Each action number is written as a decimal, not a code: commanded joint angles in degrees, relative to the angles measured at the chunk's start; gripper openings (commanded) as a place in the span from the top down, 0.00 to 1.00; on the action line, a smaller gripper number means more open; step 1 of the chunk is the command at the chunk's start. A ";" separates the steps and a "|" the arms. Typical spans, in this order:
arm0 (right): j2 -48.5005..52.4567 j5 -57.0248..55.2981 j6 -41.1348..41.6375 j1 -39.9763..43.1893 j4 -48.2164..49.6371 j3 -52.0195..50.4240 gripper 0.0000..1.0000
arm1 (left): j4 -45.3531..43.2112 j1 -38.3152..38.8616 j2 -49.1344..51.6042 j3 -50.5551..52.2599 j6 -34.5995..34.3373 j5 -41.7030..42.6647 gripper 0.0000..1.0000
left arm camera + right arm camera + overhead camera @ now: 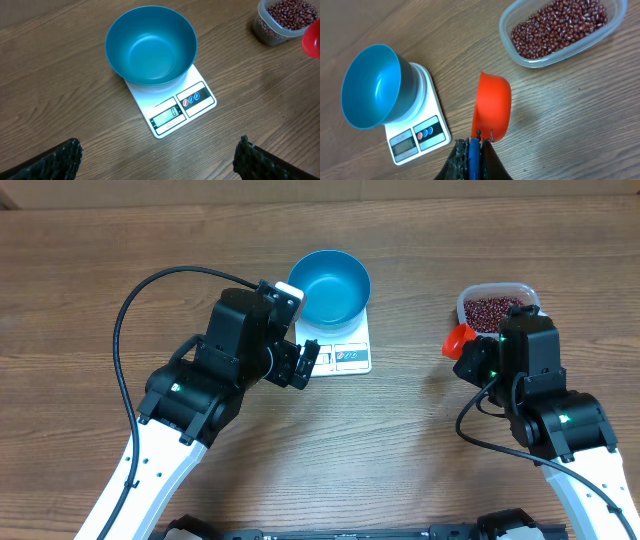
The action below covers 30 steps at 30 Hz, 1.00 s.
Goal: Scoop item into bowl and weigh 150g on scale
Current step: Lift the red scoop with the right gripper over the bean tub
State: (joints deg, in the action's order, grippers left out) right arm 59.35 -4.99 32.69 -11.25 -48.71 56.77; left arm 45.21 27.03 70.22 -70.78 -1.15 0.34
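Observation:
The blue bowl (333,285) (150,45) (370,85) stands empty on the white scale (345,356) (175,112) (417,136). Red-brown beans, the item (493,311) (290,12) (560,27), fill a clear plastic tub at the right. My right gripper (478,360) (479,142) is shut on the blue handle of an orange scoop (458,340) (492,105), which hangs over bare wood between scale and tub. My left gripper (300,365) (160,160) stands wide open high up by the left edge of the scale, nothing between its fingers.
The clear tub's rim (462,302) (506,31) sits close beside the scoop. The scale's display (166,116) faces the front of the wooden table (400,450). A black cable (125,330) loops off the left arm.

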 commanded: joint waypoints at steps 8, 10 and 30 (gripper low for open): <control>-0.72 -3.85 -14.34 0.13 2.16 1.42 0.96 | 0.00 0.24 0.22 0.57 -0.57 -0.83 0.00; -0.50 -5.90 -16.55 0.13 4.04 1.44 0.96 | 0.02 0.24 0.22 0.57 -0.57 -0.85 0.00; 18.73 -12.52 -45.88 10.99 22.53 1.42 0.96 | 0.02 0.24 0.24 0.57 -0.57 -0.83 0.00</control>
State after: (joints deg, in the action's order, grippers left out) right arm 76.01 -16.75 -4.25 -0.56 -27.14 56.86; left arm 45.21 27.03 70.22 -70.78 -1.17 0.14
